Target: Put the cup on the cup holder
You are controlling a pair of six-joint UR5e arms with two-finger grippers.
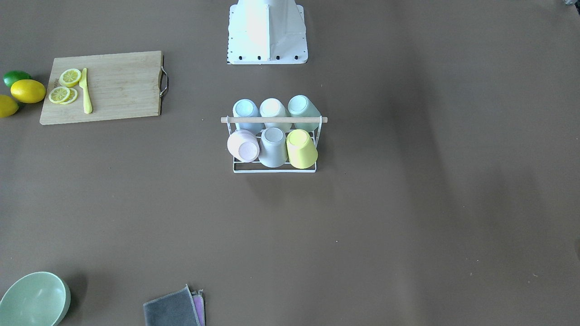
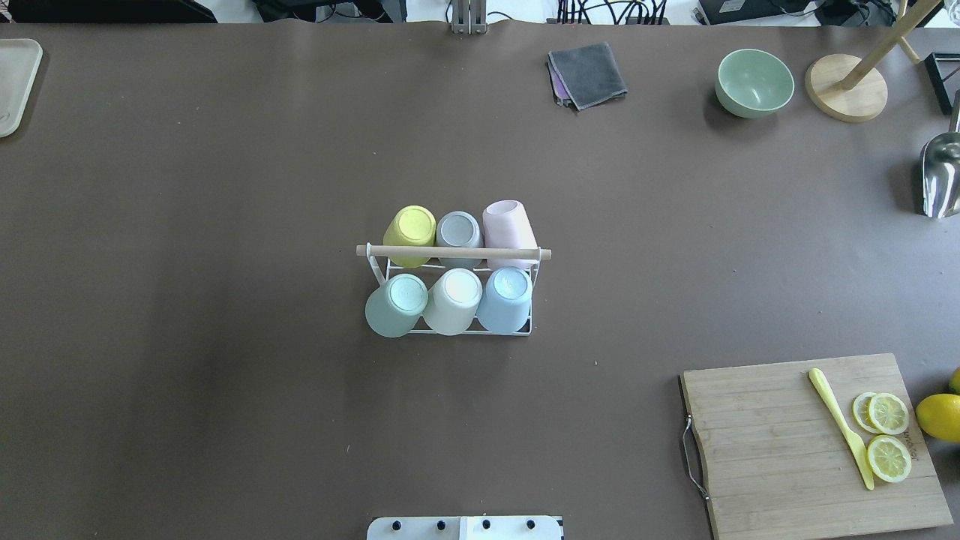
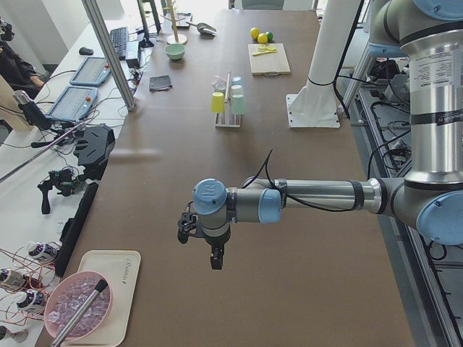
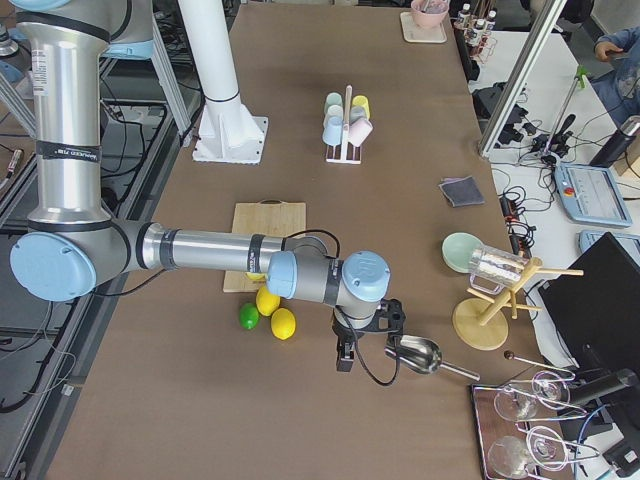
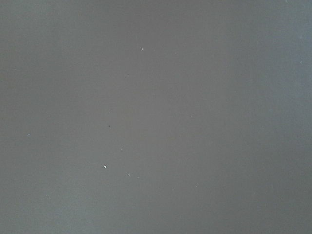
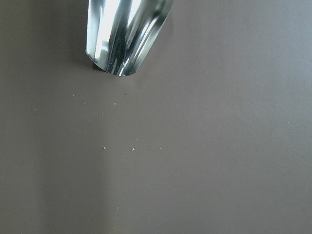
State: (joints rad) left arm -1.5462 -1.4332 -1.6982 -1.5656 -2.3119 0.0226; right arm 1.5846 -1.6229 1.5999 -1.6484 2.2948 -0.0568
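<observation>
The white wire cup holder with a wooden rod handle stands mid-table; it also shows in the overhead view. Several cups sit upside down on it: pink, grey, yellow, blue, white and green. The pink cup leans outward. My left gripper hangs over bare table far from the holder. My right gripper hangs near the metal scoop, also far away. I cannot tell whether either is open or shut.
A cutting board carries lemon slices and a yellow knife; lemons lie beside it. A green bowl, folded cloths, a wooden stand, a metal scoop and a tray line the edges.
</observation>
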